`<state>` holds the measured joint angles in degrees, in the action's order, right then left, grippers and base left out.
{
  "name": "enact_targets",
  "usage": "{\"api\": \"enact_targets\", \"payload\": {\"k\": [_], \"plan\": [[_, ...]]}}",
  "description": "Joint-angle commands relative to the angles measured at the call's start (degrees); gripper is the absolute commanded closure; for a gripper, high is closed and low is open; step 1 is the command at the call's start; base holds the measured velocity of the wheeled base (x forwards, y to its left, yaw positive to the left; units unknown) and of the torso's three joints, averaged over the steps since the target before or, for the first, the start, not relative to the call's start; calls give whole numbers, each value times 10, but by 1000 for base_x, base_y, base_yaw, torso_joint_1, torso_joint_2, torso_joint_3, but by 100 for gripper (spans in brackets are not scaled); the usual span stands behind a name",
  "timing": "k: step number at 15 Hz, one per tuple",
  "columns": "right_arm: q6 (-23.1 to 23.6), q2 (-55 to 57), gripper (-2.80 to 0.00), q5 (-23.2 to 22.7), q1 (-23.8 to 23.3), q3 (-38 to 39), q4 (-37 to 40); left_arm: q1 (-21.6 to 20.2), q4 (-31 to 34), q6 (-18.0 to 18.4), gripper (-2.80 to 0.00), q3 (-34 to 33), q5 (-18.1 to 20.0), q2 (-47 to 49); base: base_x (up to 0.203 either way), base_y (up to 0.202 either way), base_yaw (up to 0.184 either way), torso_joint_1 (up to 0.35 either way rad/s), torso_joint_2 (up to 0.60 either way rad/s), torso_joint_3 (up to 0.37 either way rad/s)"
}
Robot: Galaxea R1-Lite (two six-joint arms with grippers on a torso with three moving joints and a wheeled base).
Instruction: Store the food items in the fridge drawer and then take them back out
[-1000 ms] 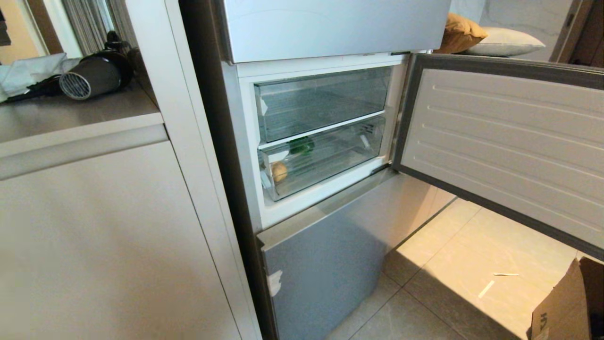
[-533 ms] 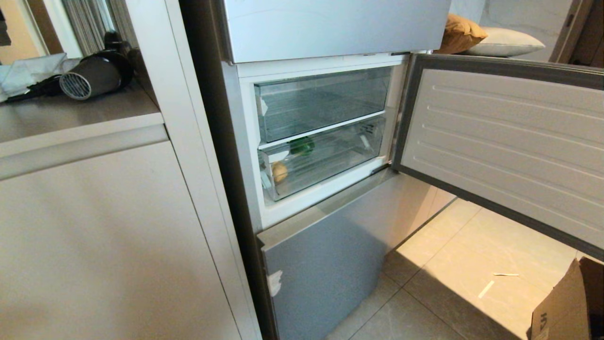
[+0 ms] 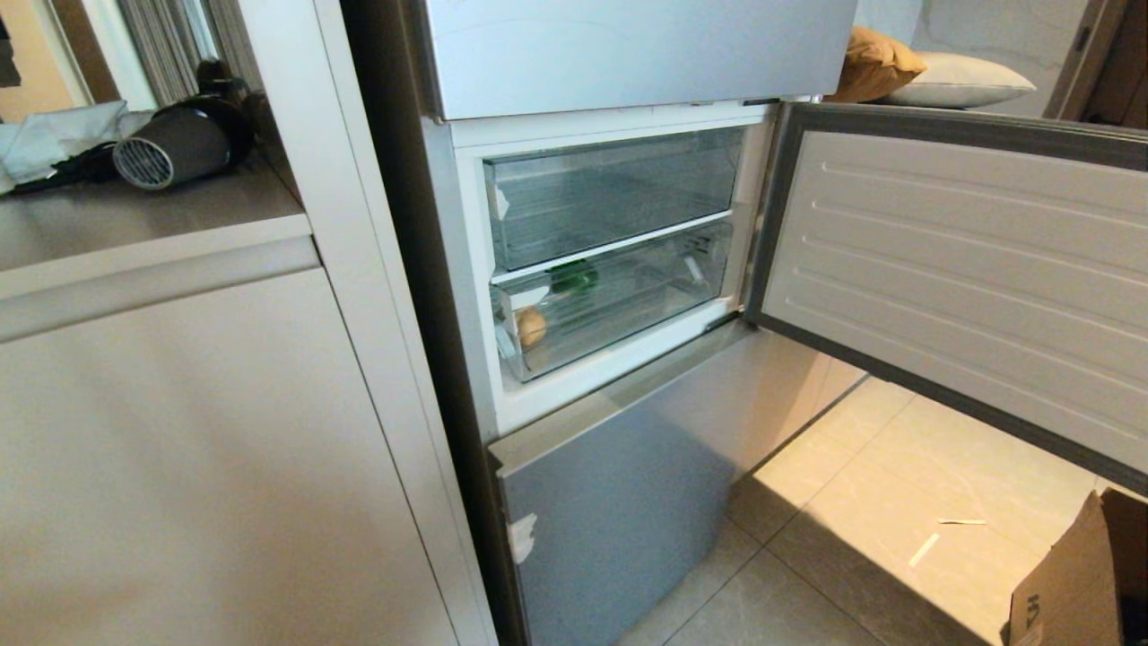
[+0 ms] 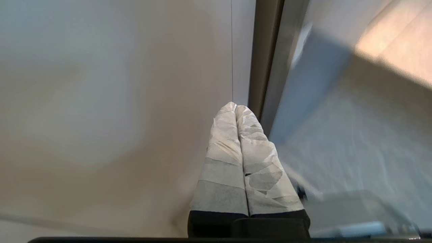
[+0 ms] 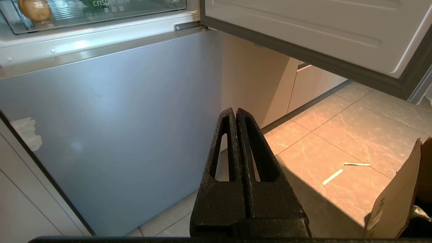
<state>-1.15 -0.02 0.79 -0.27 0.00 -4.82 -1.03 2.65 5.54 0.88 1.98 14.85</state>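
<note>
Head view looks down at the fridge with its middle door (image 3: pixel 951 269) swung wide to the right, ribbed white inner face showing. Nearest the camera is the shut lowest panel (image 3: pixel 619 520), with a scrap of white tape (image 3: pixel 522 536) on its left edge. Above it, in the open compartment, sits the lower clear fridge drawer (image 3: pixel 628 309). Inside it the tan potato (image 3: pixel 531 326) lies at the front left corner, and the green bell pepper (image 3: pixel 574 276) lies further back, apart from the potato. The upper clear drawer (image 3: pixel 610 193) holds nothing visible.

On the floor at the right stands a cardboard box (image 3: pixel 1076 583), with two pale strips (image 3: pixel 942 534) on the tiles beside it. On the desk (image 3: pixel 134 215) at the far left lies a dark hair dryer (image 3: pixel 179 139).

Neither arm shows in the head view. The left end effector (image 4: pixel 235 107), fingers wrapped in pale tape, is pressed closed on nothing, close to the cabinet side beside the fridge edge. The right end effector (image 5: pixel 235 111), black, is likewise closed and empty, low before the lowest panel.
</note>
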Motion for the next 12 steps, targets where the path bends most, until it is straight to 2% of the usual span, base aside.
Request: {"api": "enact_targets", "payload": {"k": [1,3,4,8,11,12], "plan": [[0,-1,0,0,0,18,0,11,2,-1,0,1,-4,-84,0,0,0,0,0,0],[0,-1,0,0,0,18,0,10,-4,-1,0,-1,-12,-143,0,0,0,0,0,0],[0,-1,0,0,0,18,0,9,-23,-3,0,-8,-15,-148,0,0,0,0,0,0],[0,-1,0,0,0,18,0,9,-19,-3,0,-9,-15,-148,0,0,0,0,0,0],[0,-1,0,0,0,18,0,10,-19,25,0,-9,-9,-148,0,0,0,0,0,0],[0,-1,0,0,-1,18,0,10,-19,22,0,-9,-8,-148,0,0,0,0,0,0]]}}
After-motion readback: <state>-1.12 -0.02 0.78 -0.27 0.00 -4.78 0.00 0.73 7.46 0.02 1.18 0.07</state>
